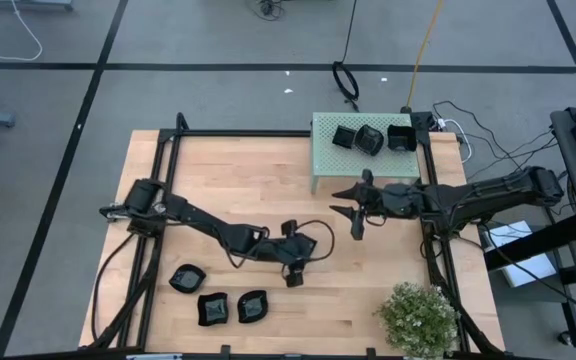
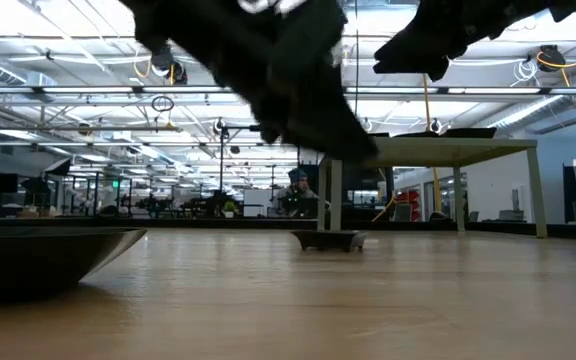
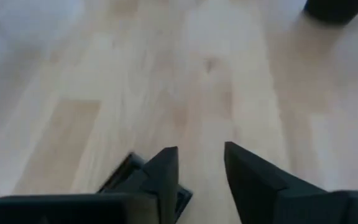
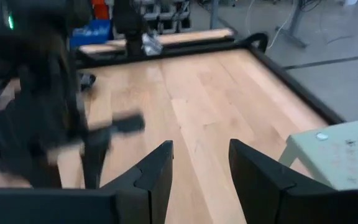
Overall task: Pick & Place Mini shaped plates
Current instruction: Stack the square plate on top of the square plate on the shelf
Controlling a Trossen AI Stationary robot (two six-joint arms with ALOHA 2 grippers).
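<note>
My left gripper (image 1: pixel 295 266) (image 3: pixel 201 152) is open over the middle of the table, with nothing between its fingers. A small square black plate (image 3: pixel 124 176) (image 2: pixel 328 240) rests flat on the wood, just beside and below one finger; I see no touch. Three more black plates (image 1: pixel 186 278) (image 1: pixel 213 308) (image 1: pixel 253 306) rest on the table near its front left. Other black plates (image 1: pixel 369 140) sit on top of the pale green box (image 1: pixel 328 165) at the far right. My right gripper (image 1: pixel 340 202) (image 4: pixel 201 149) hovers open and empty in front of that box.
A potted plant (image 1: pixel 418 315) stands at the near right corner. A black frame rail (image 1: pixel 163 160) borders the table. In the low view one plate (image 2: pixel 38 260) looms close at the left. Bare wood lies between the two grippers.
</note>
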